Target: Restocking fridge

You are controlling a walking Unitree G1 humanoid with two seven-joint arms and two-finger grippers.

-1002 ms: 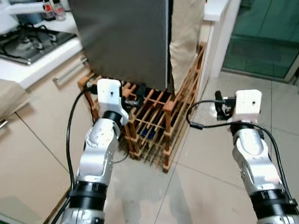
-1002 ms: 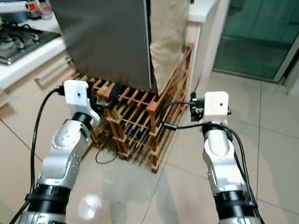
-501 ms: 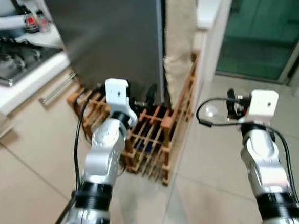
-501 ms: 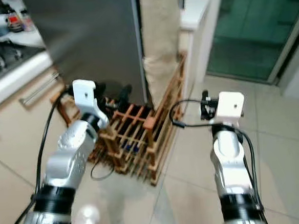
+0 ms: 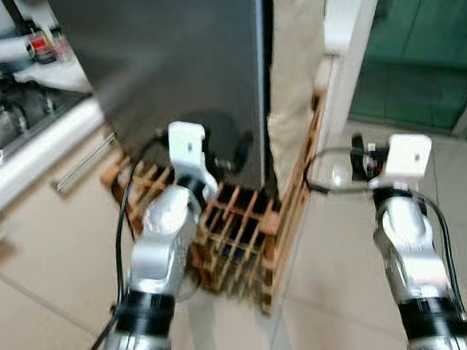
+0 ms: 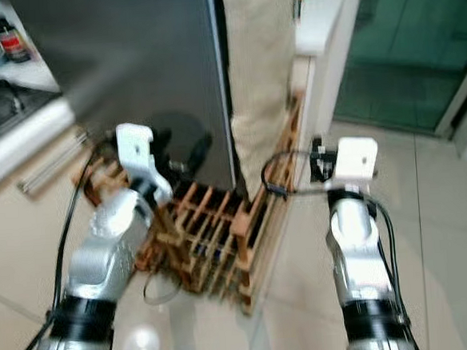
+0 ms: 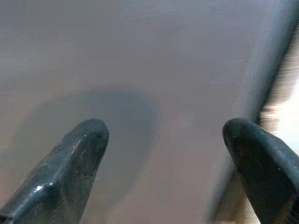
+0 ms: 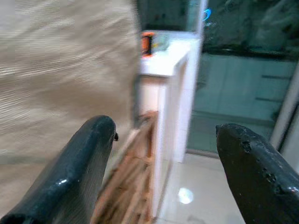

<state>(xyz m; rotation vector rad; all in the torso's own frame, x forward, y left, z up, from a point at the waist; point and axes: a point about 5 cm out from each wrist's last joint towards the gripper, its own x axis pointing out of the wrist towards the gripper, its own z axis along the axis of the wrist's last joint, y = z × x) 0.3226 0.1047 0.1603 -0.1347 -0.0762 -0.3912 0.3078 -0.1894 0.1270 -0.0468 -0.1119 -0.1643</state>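
Grey fridge (image 5: 185,58), wooden rack (image 5: 238,235), tiled floor (image 5: 338,296)

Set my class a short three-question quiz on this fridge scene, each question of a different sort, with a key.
1. True or false: the left gripper holds a bottle.
2. What stands at the foot of the grey fridge door? A) wooden rack B) bucket C) chair
3. Fill in: the right gripper is ____.

Key: 1 false, its fingers are open and hold nothing. 2 A, the wooden rack. 3 open.
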